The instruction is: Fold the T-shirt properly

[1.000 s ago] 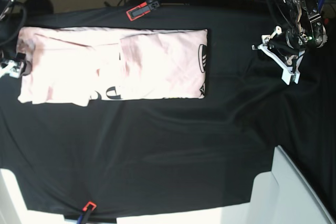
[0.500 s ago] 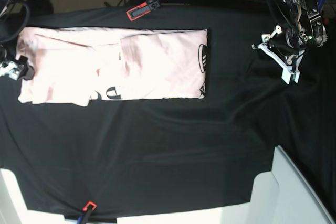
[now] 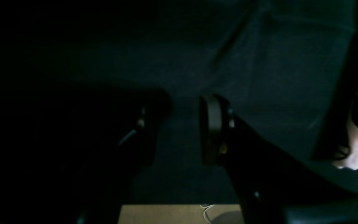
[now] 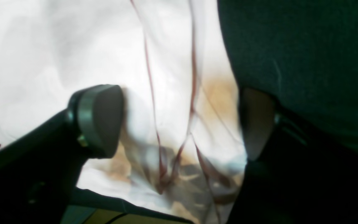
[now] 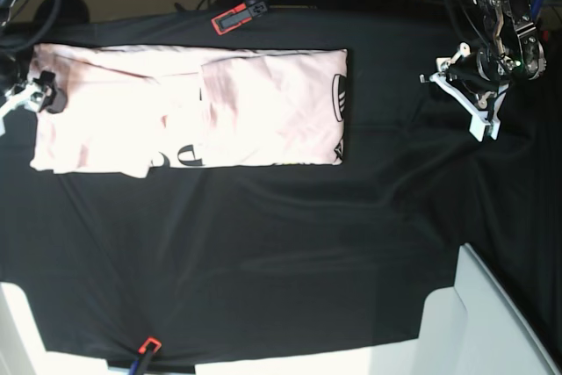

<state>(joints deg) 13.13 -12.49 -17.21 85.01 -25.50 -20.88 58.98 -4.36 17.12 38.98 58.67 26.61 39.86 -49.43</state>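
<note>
Pink fabric fills the far left of my base view: the T-shirt [image 5: 189,107] lies folded into a long flat band on the black table cloth [image 5: 281,252], with black letters showing along its near edge and at its right end. My right gripper [image 5: 31,98] sits at the band's left end. In the right wrist view its jaws are spread wide apart, one fingertip [image 4: 99,119] over the pale cloth and the other at the shirt's edge where it meets the black cloth; nothing is pinched between them. My left gripper [image 5: 474,98] hangs over bare black cloth, well apart from the shirt's right end. Its wrist view is very dark, but I can see a gap between the two pads [image 3: 211,124], so it is released and holding nothing. A red-and-black clamp [image 5: 241,13] grips the table's far edge.
</note>
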